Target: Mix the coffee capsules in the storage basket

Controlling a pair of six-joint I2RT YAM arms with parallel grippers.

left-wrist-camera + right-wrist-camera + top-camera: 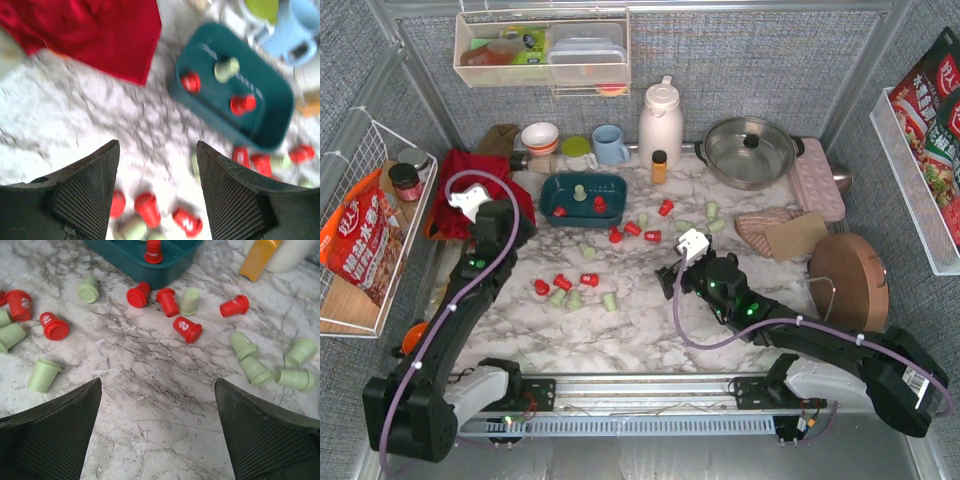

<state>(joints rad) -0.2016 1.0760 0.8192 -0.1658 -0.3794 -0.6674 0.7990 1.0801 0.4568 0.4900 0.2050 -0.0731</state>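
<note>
Left hand (157,150) is spread wide and empty over the bench (75,125). Ahead to its right, the basket (270,117) holds three capsules (191,82): two red, one green. Right hand (157,390) is also wide and empty; ahead of it, seven red and nine green lie loose.

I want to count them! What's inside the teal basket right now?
Three coffee capsules lie in the storage basket: two red and one pale green. Its near wall hides a thin strip of floor.
</note>
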